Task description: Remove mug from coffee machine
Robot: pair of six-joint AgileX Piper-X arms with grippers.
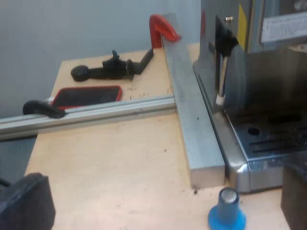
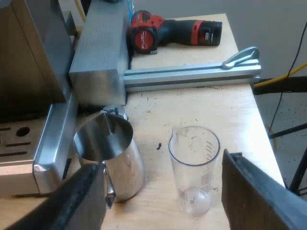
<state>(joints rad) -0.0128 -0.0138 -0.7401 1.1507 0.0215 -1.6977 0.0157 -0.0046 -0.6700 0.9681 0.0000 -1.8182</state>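
Got the left hand point(image 1: 160, 191) spread wide over the bench point(image 1: 110, 158), gripping nothing. Seeing a blue tamper point(image 1: 226, 213) upright between the fingers, at about 4 o'clock from the hand's middle and near the corner of the espresso machine point(image 1: 249, 62). Also spotting the drip tray point(image 1: 271, 139) past the tamper at 1 o'clock, with the steam wand point(image 1: 221, 72) hanging down beside it. Farther out at 11 o'clock: a flat red thing point(image 1: 86, 96) lying against an aluminium rail point(image 1: 96, 114), plus a black clamp point(image 1: 108, 68) beyond it.

Found the right hand point(image 2: 168, 191) wide open too, holding nothing. Caught a clear measuring glass point(image 2: 193, 167) upright between the fingers, close to one of them, can't tell whether touching. Now the mug point(image 2: 124, 167): shiny steel, upright on the bench, off the machine, parked just beside the drip tray's corner at the hand's 10 o'clock, partly behind one finger. Way out at 12 o'clock, noticing a red-and-black power tool point(image 2: 175, 31) lying beyond a second rail point(image 2: 192, 76).
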